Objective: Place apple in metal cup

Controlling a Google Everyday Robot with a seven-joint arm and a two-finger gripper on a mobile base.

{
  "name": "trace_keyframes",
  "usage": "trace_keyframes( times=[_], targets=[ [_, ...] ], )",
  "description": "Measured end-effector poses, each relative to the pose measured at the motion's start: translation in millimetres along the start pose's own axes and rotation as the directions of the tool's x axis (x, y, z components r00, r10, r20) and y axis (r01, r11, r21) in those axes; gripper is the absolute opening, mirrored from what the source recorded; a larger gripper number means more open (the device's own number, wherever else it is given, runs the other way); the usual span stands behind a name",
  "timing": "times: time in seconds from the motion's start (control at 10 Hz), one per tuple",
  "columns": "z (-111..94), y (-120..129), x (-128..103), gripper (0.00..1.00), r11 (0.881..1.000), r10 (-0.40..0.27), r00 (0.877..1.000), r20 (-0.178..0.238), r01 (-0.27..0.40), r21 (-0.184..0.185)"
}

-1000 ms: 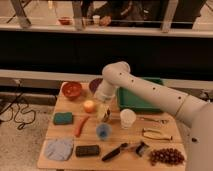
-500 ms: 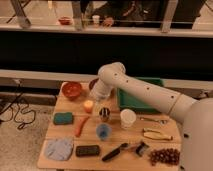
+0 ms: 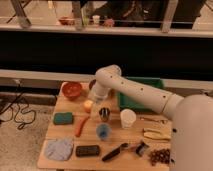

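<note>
Apple (image 3: 88, 105) unmoved on tabletop (image 3: 64, 134), just left of metal cup (image 3: 104, 114). Hand (image 3: 96, 98) spread, dropped lower since last look, hovering at apple's far-right edge.

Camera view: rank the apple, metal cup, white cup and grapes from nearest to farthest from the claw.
The claw hangs low over the table's back half.
1. apple, right beside it.
2. metal cup, just in front, mid-table.
3. white cup, beyond the metal cup.
4. grapes, far front corner.
</note>
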Motion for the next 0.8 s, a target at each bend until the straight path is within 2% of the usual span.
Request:
trace_keyframes(
  times=[0.2, 0.6, 0.8],
  targets=[
    [15.5, -8.5, -1.6, 0.80, 1.000, -0.005, 1.000, 0.001, 0.005, -0.013],
    [34.1, -24.2, -21.5, 0.80, 0.998, -0.051, 0.999, 0.016, 0.052, -0.024],
    [38.2, -29.6, -10.5, 0.80, 0.998, -0.056, 0.998, 0.017, 0.057, -0.029]
  ],
)
